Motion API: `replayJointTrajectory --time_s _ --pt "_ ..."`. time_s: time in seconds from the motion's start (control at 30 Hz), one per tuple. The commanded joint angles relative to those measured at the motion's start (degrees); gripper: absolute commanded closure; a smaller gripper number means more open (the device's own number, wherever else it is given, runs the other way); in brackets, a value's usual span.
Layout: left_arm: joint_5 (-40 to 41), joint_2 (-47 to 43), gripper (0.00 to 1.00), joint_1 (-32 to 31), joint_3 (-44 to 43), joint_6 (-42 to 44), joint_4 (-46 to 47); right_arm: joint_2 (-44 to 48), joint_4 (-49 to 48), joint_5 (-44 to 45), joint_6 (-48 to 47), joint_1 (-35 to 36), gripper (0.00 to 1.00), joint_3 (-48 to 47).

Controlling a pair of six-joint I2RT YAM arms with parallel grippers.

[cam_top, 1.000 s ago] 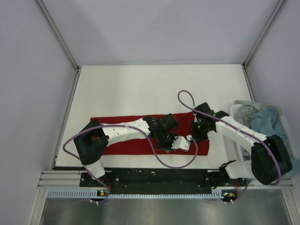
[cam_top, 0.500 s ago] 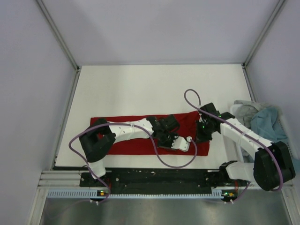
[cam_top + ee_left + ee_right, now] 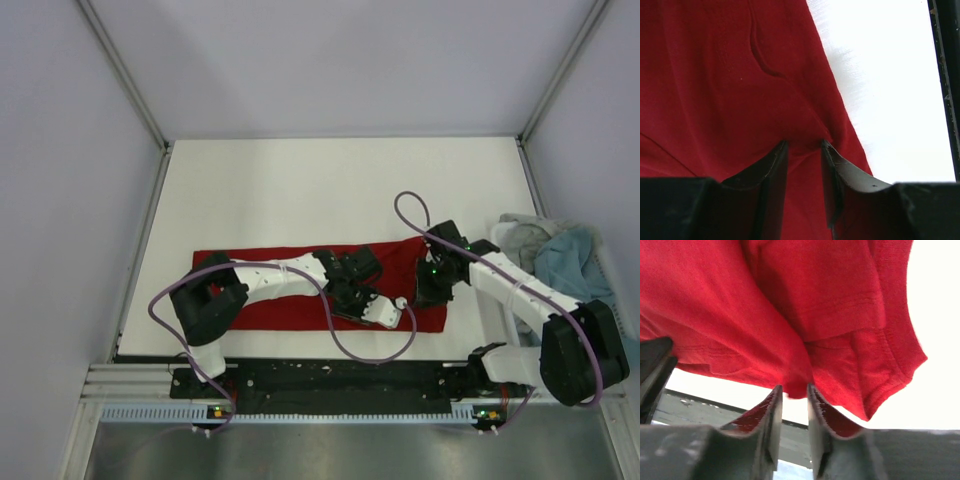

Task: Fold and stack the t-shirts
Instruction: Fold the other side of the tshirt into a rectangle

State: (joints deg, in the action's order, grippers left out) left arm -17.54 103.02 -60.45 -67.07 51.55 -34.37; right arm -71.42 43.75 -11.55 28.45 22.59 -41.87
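The red t-shirt [image 3: 265, 313] lies as a long folded strip along the near edge of the table. My left gripper [image 3: 388, 312] reaches across to its right part. In the left wrist view this gripper [image 3: 804, 144] is pressed into the red t-shirt [image 3: 730, 90] with a pinched pucker between its tips. My right gripper [image 3: 428, 292] is at the strip's right end. In the right wrist view it [image 3: 792, 387] stands slightly parted, with a lobe of the red t-shirt's [image 3: 805, 300] edge between its tips. A teal-blue t-shirt [image 3: 570, 255] and a light grey t-shirt [image 3: 518, 236] lie crumpled at the right.
The white table [image 3: 330, 190] stretches behind the strip, with walls on three sides. The black front rail [image 3: 330, 375] runs just near of the shirt. Purple cables [image 3: 405, 205] loop over both arms.
The right gripper has moved a little nearer and to the right along the shirt's end, and its jaws have parted slightly. The left gripper has lowered slightly toward the shirt.
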Motion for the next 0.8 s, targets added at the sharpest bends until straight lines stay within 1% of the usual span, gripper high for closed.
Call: replayJointTrajectory --time_s 0.0,0.07,0.1,0.17,0.27,0.33,0.43,0.57,0.63,0.77 --pt "-1.2 -0.3 0.63 0.1 0.3 1.2 0.1 1.4 2.2 4.4 3.0 -0.5 0.60 0.2" --pt "-1.4 -1.0 0.64 0.2 0.7 1.0 0.4 4.0 2.7 7.4 4.1 -1.2 0.48 -1.3" --pt "-1.6 -1.2 0.64 0.2 0.9 1.0 0.6 5.6 2.3 8.4 4.4 -2.0 0.46 -2.3" --pt "-1.9 -1.7 0.64 0.2 1.1 0.6 1.1 6.9 -1.1 9.3 4.3 -3.9 0.50 -4.3" --pt "-1.5 -1.2 0.67 0.2 1.0 0.0 1.8 5.2 -8.4 9.8 4.1 -7.3 0.61 -5.4" --pt "-1.4 -0.9 0.68 0.2 1.1 -0.4 1.9 1.8 -12.7 8.2 3.6 -9.7 0.62 -6.4" --pt "-1.4 -1.2 0.69 0.2 1.4 -0.8 2.2 -4.5 -16.9 9.0 2.2 -10.2 0.62 -9.1" --pt "-1.0 -1.5 0.69 0.2 2.0 -1.7 3.2 -12.7 -19.9 9.0 1.7 -11.2 0.63 -12.4" --pt "-1.0 -1.6 0.69 0.2 2.3 -1.8 3.2 -15.8 -21.9 8.7 1.3 -11.4 0.63 -13.8" --pt "-0.8 -1.5 0.69 0.2 2.5 -2.1 3.1 -21.2 -22.6 7.1 1.7 -12.0 0.64 -16.2"
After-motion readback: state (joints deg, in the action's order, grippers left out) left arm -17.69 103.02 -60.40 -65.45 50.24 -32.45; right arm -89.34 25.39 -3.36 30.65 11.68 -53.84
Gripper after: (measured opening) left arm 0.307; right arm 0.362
